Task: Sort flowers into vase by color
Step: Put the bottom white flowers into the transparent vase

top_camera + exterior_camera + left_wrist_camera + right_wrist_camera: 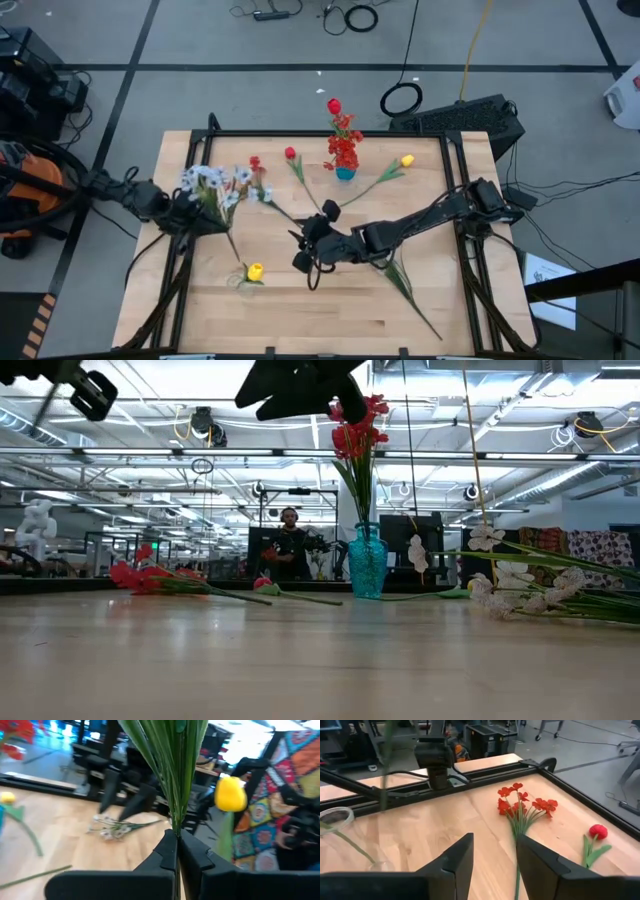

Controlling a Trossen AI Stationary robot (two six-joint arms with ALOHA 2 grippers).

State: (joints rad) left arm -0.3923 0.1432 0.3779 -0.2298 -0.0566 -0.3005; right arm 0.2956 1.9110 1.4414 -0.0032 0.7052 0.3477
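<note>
The left pincer (205, 212) sits over the left part of the table (300, 300), its fingers (167, 851) clamped together on the green stems of a pale white-grey blossom spray (215, 183), whose heads fan out toward the table's far edge. Near the front edge stands a faint clear glass vase (243, 281) with a yellow bud (255, 270) in it. Further right, a red spray (256, 164) and a red bud (290, 154) lie flat on the wood, stems running toward the centre. The right pincer (312, 245) hovers over the middle of the table with its fingers (451, 862) apart and nothing between them; its wrist view shows the red spray on the wood just beyond. Behind it, near the far edge, the teal-blue vase (345, 173) stands upright, holding red flowers (343, 135). To its right lies a second yellow bud (406, 160), and a long green stem (410, 290) lies toward the front right.
</note>
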